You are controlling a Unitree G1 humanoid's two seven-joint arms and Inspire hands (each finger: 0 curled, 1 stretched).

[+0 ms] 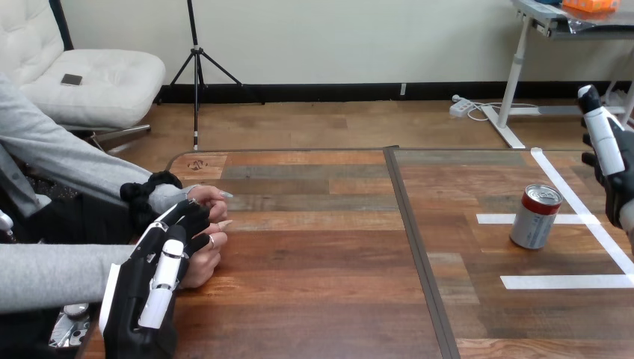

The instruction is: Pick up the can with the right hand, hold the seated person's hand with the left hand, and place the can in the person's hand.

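My left hand point(153, 288): fingers near straight, laid over the person's hand point(205, 265) at the left of the surface point(321, 262), not wrapped round it. My right hand point(607, 161): open, holding nothing, raised at the right edge, fingers pointing forward. Can point(536, 217) stands upright near it, untouched.

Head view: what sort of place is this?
Likely a robot handover test bench: wooden table marked with white tape lines, a can standing by them, a person's hands at its left side.
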